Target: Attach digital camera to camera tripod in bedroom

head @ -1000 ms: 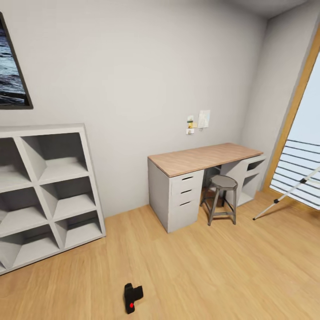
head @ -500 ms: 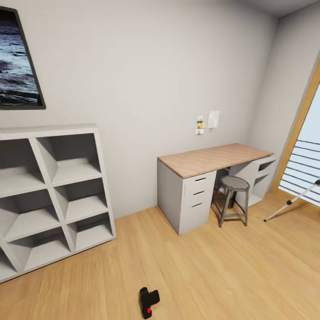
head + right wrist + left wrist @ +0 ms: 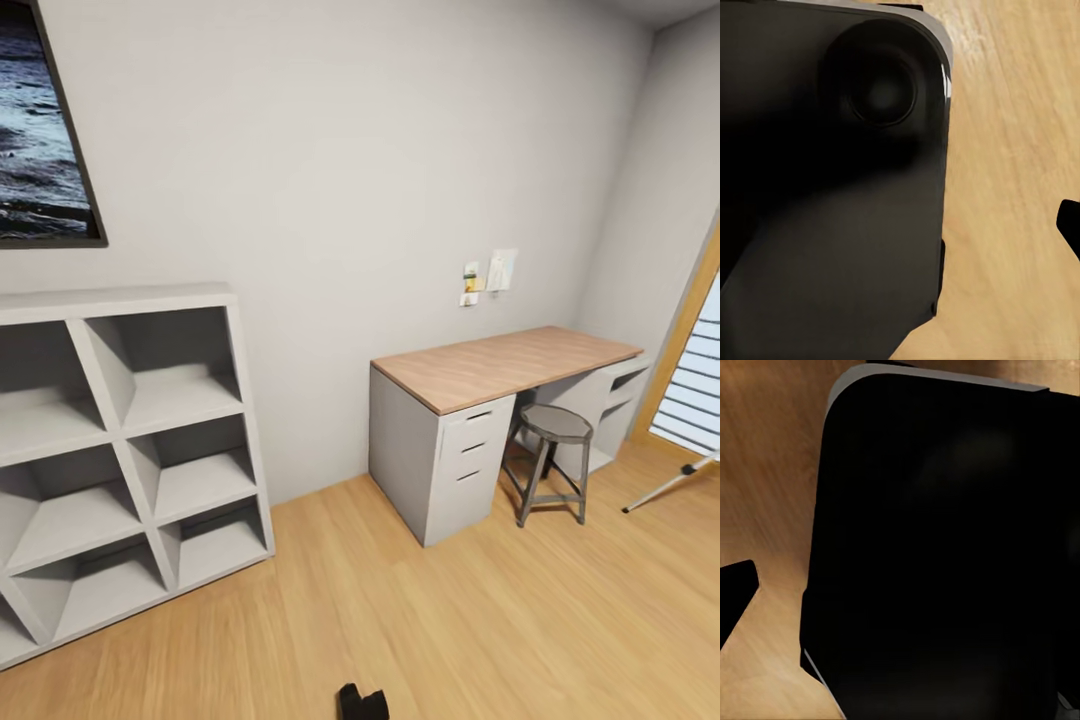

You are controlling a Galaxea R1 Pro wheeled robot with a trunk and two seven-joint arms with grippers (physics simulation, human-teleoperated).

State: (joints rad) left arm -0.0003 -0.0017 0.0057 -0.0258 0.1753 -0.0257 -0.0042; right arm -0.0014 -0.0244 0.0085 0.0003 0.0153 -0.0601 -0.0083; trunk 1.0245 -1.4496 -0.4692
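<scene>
Your digital camera (image 3: 362, 703) lies on the wood floor (image 3: 480, 620) at 6 o'clock, half cut off, not lifted yet. The camera tripod (image 3: 672, 484) leg pokes in at 3 o'clock, beside the stool (image 3: 553, 460). Claw state on either arm: cannot tell.

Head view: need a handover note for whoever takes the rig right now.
End effectors: state cannot be told from these pictures; both wrist views look past dark robot bodywork at wood floor.
Camera: lies on the floor at the head view's bottom edge, partly cut off.
Tripod: one leg tip shows at the far right, by the window.
Done: nothing grasped.
Left: pick up camera, carry to tripod, attach.
</scene>
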